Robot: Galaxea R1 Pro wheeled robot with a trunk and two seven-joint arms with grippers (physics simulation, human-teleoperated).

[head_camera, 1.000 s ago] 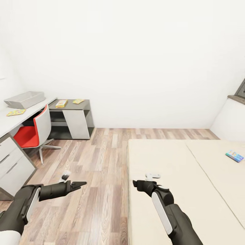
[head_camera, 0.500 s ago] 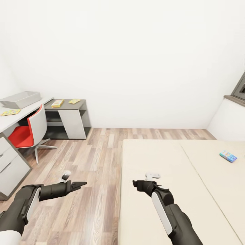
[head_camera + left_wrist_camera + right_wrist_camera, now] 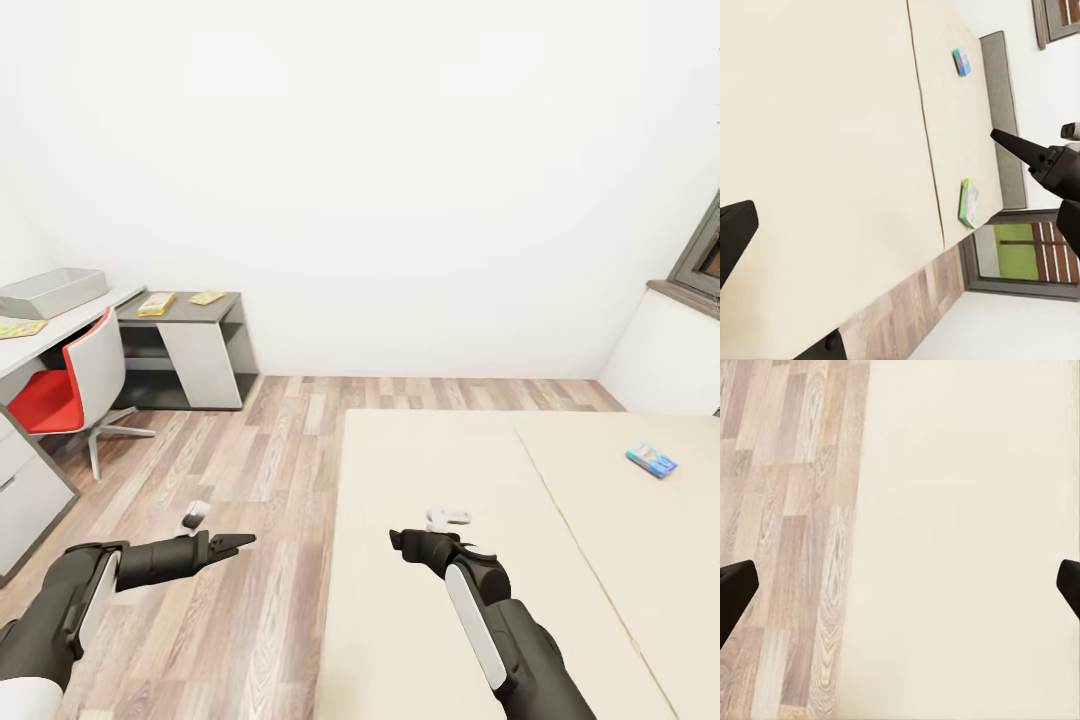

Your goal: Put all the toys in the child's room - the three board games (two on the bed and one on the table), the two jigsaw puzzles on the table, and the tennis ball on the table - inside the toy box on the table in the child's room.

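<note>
The light grey toy box (image 3: 50, 292) stands on the pale end of the table (image 3: 70, 322) at the far left. A colourful jigsaw puzzle (image 3: 18, 327) lies beside it. Two flat yellowish boxes (image 3: 157, 303) (image 3: 207, 297) lie on the table's dark end. The beige bed (image 3: 450, 470) is in front of me with a blue board game (image 3: 651, 461) at its far right. The left wrist view shows that game (image 3: 961, 61) and a green-edged board game (image 3: 969, 202). My left gripper (image 3: 235, 543) (image 3: 787, 292) is open over the floor. My right gripper (image 3: 400, 540) (image 3: 900, 585) is open over the bed's edge.
A red-and-white chair (image 3: 75, 385) stands at the desk, with white drawers (image 3: 20, 490) nearer me. Wood-plank floor (image 3: 250, 460) lies between desk and bed. A window (image 3: 700, 255) over a brown ledge is at the right. A grey headboard (image 3: 1001, 112) borders the bed.
The whole picture has shifted left, so the camera has moved sideways to the right: desk and chair slid toward the left edge and more of the bed shows. Both arms hold the same pose.
</note>
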